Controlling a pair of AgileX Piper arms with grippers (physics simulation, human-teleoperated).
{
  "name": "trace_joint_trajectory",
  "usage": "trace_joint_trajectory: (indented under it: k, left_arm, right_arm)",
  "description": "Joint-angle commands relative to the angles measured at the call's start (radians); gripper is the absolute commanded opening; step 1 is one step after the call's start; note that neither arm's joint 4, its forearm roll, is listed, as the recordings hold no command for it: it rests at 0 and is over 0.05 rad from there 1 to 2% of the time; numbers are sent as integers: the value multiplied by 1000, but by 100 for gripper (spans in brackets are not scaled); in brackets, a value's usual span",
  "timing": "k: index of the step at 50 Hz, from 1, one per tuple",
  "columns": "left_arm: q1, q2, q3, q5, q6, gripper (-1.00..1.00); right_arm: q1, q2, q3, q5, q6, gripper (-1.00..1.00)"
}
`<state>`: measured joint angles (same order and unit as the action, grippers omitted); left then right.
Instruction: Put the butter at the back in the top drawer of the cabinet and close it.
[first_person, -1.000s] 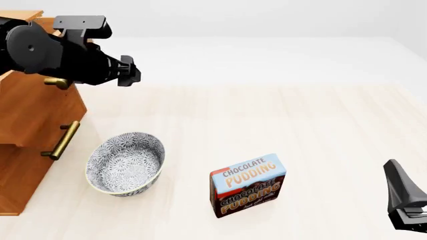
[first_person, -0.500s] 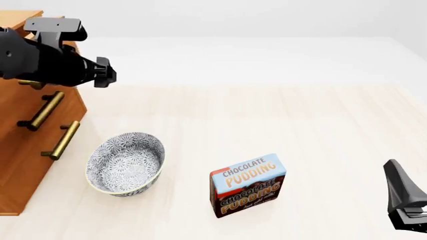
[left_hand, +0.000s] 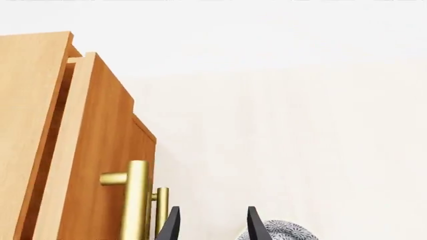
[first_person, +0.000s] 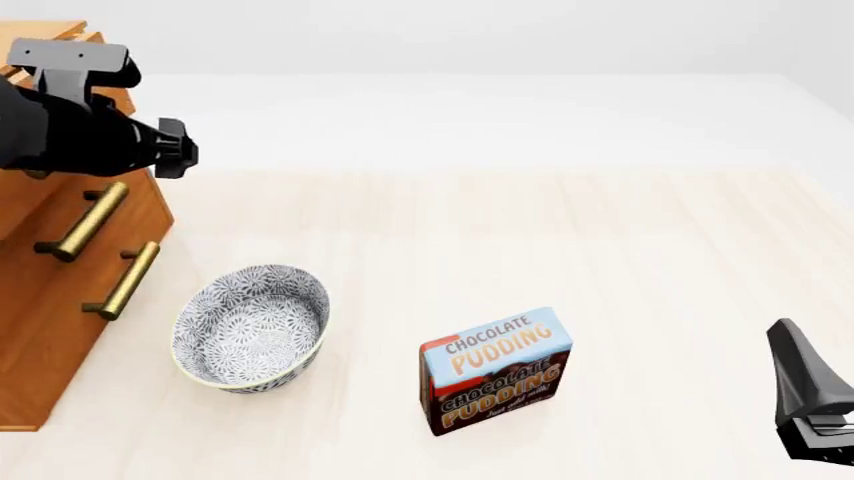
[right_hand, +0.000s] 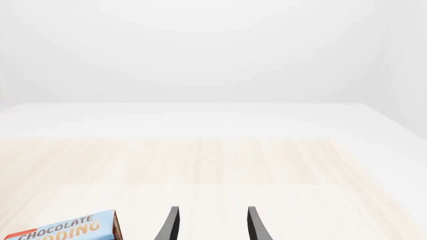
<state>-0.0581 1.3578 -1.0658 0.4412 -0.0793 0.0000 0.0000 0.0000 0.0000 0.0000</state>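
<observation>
Checking left wrist view: left gripper (left_hand: 211, 224) is spread, empty, just beside the brass handles; top drawer (left_hand: 100, 165) looks almost shut in the cabinet (left_hand: 30, 125), with a thin gap.

Front view: left gripper (first_person: 176, 150) at the cabinet's (first_person: 54, 320) far-left top corner. Butter not visible, presumably inside. Bowl (first_person: 251, 326) and pudding box (first_person: 497, 370) sit near.

Right wrist view: right gripper (right_hand: 211, 224) spread, empty, idle near-right. Task looks nearly done.

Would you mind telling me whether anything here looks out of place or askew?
One thing: in the left wrist view, the top drawer of the cabinet seems to sit slightly proud, a thin dark gap showing beside its front. The bowl stands upright and the pudding box stands on edge. No butter is visible on the table.
</observation>
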Motion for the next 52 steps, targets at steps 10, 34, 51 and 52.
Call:
trace_joint_trajectory:
  k: [10, 34, 51, 52]
  left_arm:
    - [69, 35, 79, -12, -25, 100]
    - [143, 93, 95, -58, -40, 100]
    - [130, -7, 108, -35, -23, 100]
    - [124, -24, 107, -28, -23, 100]
  right_arm:
    - [0, 0, 0, 0, 0, 100]
    - [0, 0, 0, 0, 0, 100]
    - [0, 0, 0, 0, 0, 100]
    - [0, 0, 0, 0, 0, 100]
